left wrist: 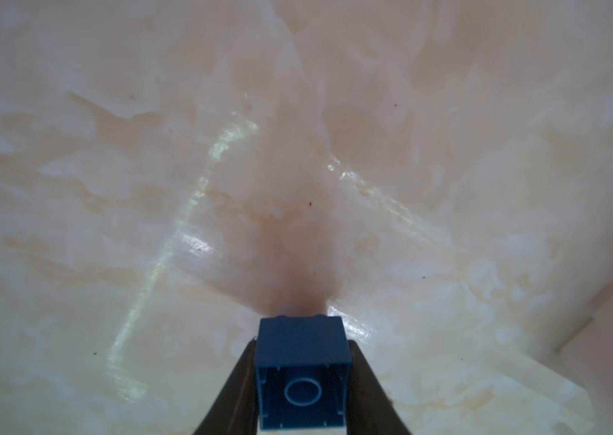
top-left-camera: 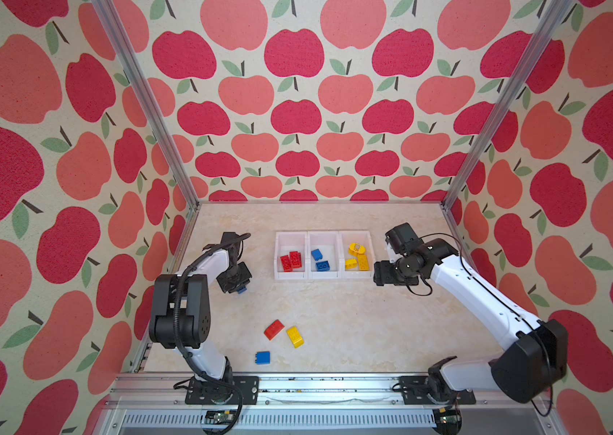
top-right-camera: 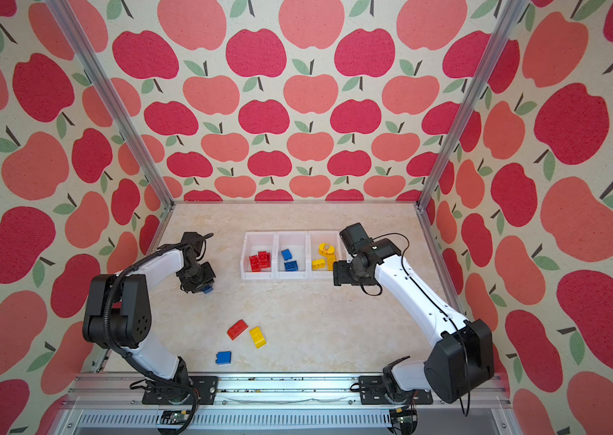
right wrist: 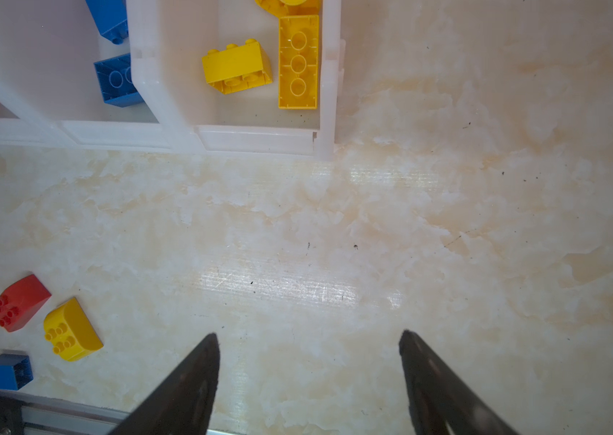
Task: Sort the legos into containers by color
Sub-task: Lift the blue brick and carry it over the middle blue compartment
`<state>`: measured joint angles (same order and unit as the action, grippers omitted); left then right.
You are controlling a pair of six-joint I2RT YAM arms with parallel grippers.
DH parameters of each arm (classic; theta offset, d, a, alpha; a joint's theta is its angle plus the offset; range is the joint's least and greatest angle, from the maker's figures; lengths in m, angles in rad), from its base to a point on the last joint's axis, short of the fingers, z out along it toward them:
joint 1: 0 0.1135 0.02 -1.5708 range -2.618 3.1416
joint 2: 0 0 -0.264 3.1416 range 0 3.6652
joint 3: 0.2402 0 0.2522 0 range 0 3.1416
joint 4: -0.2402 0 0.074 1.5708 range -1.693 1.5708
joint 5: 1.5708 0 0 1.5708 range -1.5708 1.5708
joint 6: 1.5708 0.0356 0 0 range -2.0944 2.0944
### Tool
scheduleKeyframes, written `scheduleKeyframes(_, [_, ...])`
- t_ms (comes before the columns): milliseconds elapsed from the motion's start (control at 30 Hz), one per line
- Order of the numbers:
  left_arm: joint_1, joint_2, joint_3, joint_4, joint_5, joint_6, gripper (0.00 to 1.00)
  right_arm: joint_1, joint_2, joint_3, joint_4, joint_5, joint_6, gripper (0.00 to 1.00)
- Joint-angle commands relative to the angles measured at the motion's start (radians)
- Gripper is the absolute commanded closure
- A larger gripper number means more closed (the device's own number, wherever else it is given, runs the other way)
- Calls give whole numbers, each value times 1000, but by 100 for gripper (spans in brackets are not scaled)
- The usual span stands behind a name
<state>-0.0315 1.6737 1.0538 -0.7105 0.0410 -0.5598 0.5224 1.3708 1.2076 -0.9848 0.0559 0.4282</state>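
Blue lego (left wrist: 303, 371) between left end effector (left wrist: 301, 342) jaws

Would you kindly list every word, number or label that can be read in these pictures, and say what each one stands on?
"120": small red print on the rounded yellow plastic piece, which lies in the rightmost white translucent bin. It is only just legible in both top views.
No other text can be read in any view.
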Motion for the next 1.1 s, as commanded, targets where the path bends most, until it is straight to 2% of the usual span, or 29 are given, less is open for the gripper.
scheduleKeyframes(0, [-15, -60, 13, -53, -33, -12, 71, -14, -28, -32, -2, -22, 10, 21])
scheduleKeyframes(167, [-61, -117, 45, -98, -60, -14, 72, -24, -49, -67, 9, -30, 22, 14])
scheduleKeyframes(600, [-244, -184, 202, -149, -119, -28, 74, -38, -73, -133, 33, -49, 55, 7])
scheduleKeyframes(867, [-371, -106, 331, -113, -105, -27, 76, -40, -88, -148, 37, -44, 67, 1])
scheduleKeyframes(1067, [-457, -10, 445, -78, -88, -25, 76, -47, -106, -151, 26, -36, 65, 1])
